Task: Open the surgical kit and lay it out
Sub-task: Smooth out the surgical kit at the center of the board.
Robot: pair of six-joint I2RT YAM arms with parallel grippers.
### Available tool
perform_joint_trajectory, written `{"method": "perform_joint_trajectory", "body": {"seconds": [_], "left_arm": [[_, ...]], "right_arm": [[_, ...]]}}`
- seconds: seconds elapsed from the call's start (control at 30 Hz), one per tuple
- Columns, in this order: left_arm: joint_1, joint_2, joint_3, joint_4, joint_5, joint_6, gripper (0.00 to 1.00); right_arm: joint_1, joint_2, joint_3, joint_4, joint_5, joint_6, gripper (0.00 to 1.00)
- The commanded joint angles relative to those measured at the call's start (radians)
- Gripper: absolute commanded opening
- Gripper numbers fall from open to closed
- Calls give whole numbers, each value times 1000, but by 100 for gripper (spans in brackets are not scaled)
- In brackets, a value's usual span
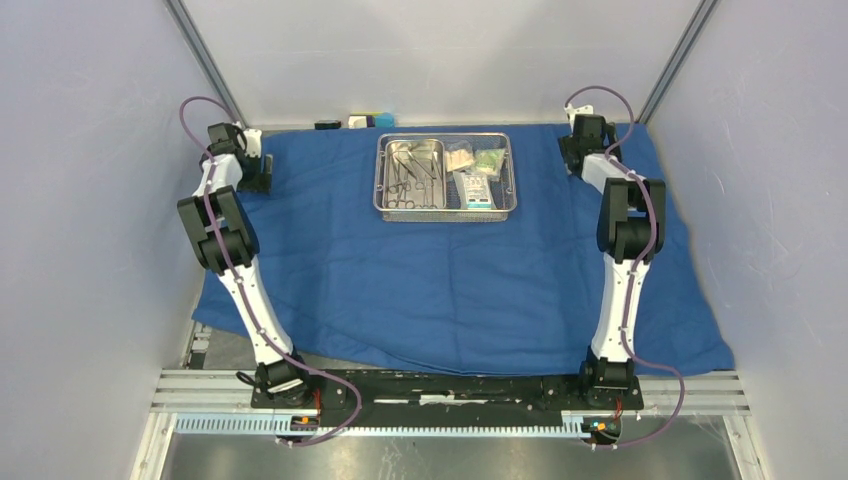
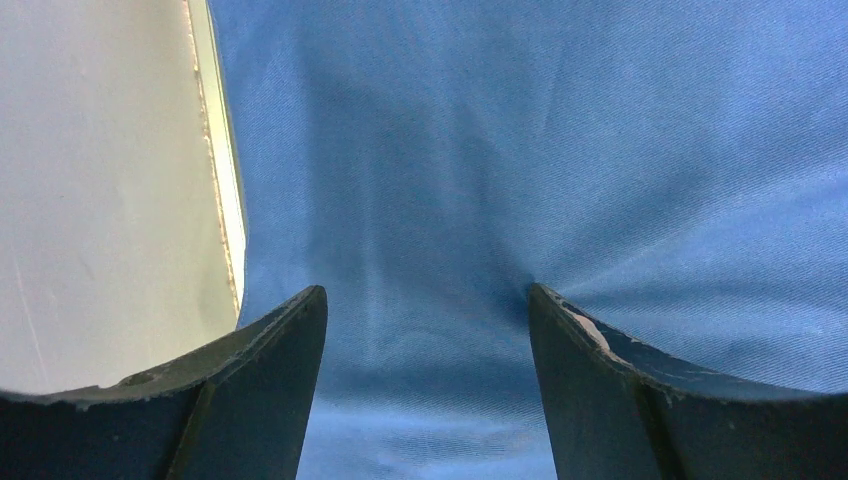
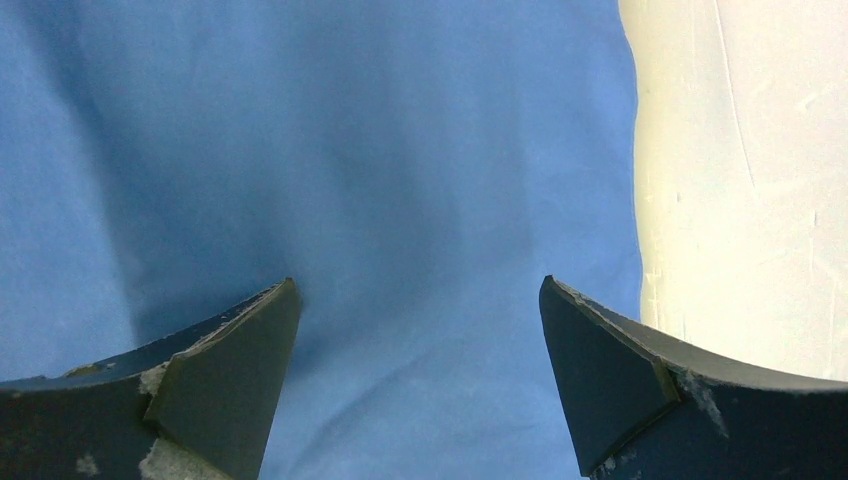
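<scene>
Cloth wrap lies spread flat on counter. Mesh tray sits upper centre, instruments in its left half, packets in its right. Left jaws at wrap's upper-left corner, right jaws at upper-right, well apart from tray. Both pairs gape wide over bare cloth, gripping nothing. Packet print too small to read.
</scene>
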Motion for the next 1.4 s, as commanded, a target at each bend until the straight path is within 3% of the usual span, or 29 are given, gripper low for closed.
{"method": "perform_joint_trajectory", "body": {"seconds": [0.0,0.2,0.5,0.83,1.07,1.23,1.37], "left_arm": [[29,-19,-49,-83,-71,53,79],[28,-17,-39,-83,-62,45,79],[29,-15,-13,-75,-68,22,80],[29,79,128,-79,-176,29,82],[37,136,217,-50,-235,19,83],[35,94,226,-46,-159,-25,85],[35,-36,112,12,-52,-66,87]], "right_arm": [[-11,-104,-168,40,13,-3,98],[-10,-271,-320,182,-83,31,98],[-8,-301,-394,189,-201,69,98],[-13,-167,-276,61,-56,23,98],[-34,-174,-268,33,-24,22,98],[-43,-258,-336,84,-115,49,98],[-45,-415,-484,208,-255,73,98]]}}
